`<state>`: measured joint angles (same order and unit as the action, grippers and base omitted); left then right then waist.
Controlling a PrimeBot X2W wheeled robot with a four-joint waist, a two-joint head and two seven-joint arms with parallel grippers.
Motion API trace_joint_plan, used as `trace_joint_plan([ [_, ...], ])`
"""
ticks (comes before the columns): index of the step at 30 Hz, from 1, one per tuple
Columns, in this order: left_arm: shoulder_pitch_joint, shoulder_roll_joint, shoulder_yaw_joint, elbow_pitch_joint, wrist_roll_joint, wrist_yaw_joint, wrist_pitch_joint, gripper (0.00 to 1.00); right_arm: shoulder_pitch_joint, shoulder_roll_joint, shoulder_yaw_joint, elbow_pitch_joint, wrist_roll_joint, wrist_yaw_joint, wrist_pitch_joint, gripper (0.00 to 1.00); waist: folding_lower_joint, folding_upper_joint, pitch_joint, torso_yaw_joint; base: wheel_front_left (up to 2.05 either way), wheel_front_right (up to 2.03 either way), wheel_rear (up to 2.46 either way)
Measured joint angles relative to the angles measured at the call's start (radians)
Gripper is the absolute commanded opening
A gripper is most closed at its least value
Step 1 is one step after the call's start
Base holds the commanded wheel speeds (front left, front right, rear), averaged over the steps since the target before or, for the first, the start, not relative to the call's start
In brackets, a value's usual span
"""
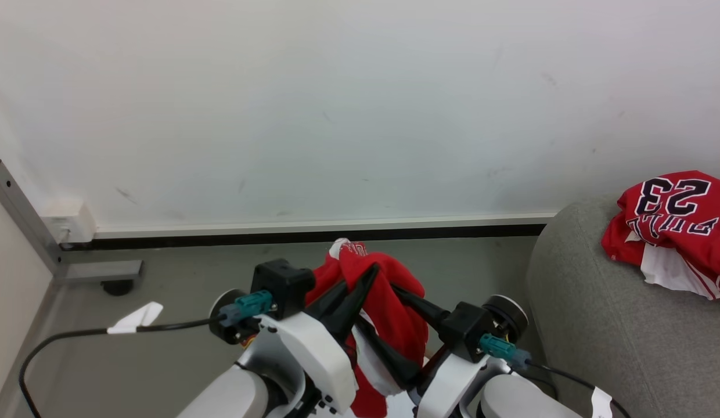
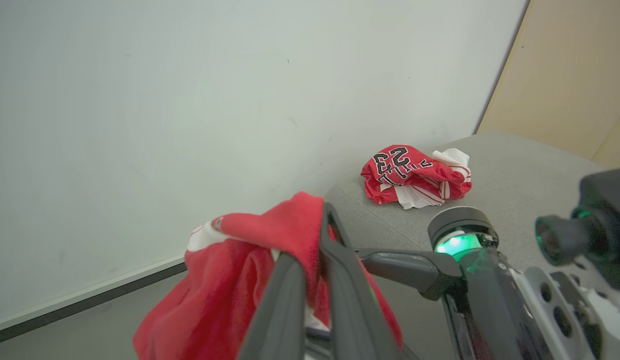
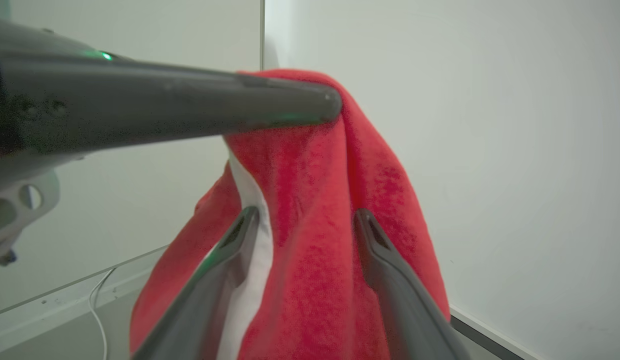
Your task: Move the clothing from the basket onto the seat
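Left tool (image 2: 310, 235) pinching garment (image 2: 225, 290), jersey (image 2: 415, 175) on seat (image 2: 515, 170)

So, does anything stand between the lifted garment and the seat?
Nothing visible, bar the right gripper, jaws open around the red fabric garment. The light-grey upholstered seat is bare nearby; a red "23" jersey lies farther along.

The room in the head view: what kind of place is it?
Probably a plain indoor room, maybe a test room: bare white wall, grey floor, and a grey seat holding a red jersey.
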<state>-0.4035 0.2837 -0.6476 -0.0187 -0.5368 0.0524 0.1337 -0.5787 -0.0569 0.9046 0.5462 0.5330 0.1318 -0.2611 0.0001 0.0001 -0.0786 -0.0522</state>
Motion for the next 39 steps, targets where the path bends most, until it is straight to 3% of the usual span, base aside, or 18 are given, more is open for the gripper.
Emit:
trace_joint_plan([
  [4,-0.001,-0.008,-0.010,-0.012,0.000,0.000,0.006,0.00,-0.020,0.005,0.041,0.047,0.037,0.000,0.000,1.00,0.0000,0.0000,-0.002,0.006,0.00,0.00,0.00],
  [5,-0.001,-0.009,-0.010,-0.014,0.000,0.000,0.006,0.00,-0.023,0.006,0.046,0.053,0.049,0.000,0.000,0.53,0.0000,-0.0001,-0.003,0.007,0.00,0.00,0.00],
  [6,-0.001,-0.010,-0.010,-0.015,-0.001,0.000,0.006,0.00,-0.026,0.007,0.046,0.053,0.064,0.000,0.000,0.00,0.0000,0.0000,-0.004,0.008,0.00,0.00,0.00],
  [13,0.000,-0.007,-0.004,-0.015,-0.005,0.012,0.003,0.00,-0.035,0.009,0.048,0.042,0.104,0.000,0.000,0.00,0.0000,-0.0001,-0.009,0.013,0.00,0.00,0.00],
  [14,0.000,-0.006,-0.001,-0.015,-0.005,0.020,-0.006,0.18,-0.035,0.009,0.044,0.038,0.105,0.000,0.000,0.00,0.0000,-0.0001,-0.009,0.014,0.00,0.00,0.00],
  [16,0.000,-0.004,0.007,-0.014,-0.002,0.029,-0.021,0.81,-0.035,0.009,0.031,0.029,0.117,0.000,0.000,0.00,-0.0001,-0.0001,-0.009,0.014,0.00,0.00,0.00],
  [17,0.001,-0.001,0.009,-0.011,0.001,0.033,-0.023,1.00,-0.036,0.009,0.027,0.026,0.118,0.000,0.000,0.00,-0.0001,0.0000,-0.009,0.014,0.00,0.00,0.00],
  [31,0.057,0.017,-0.019,0.042,0.043,0.051,-0.100,1.00,-0.038,-0.004,-0.110,0.031,0.067,0.000,0.000,0.00,-0.0001,0.0000,0.002,0.006,0.00,0.00,0.00],
  [39,0.067,0.016,-0.026,0.069,0.043,0.045,-0.128,1.00,-0.043,-0.018,-0.159,0.017,0.031,0.000,0.000,0.00,-0.0001,0.0000,0.017,-0.031,0.00,0.00,0.00],
])
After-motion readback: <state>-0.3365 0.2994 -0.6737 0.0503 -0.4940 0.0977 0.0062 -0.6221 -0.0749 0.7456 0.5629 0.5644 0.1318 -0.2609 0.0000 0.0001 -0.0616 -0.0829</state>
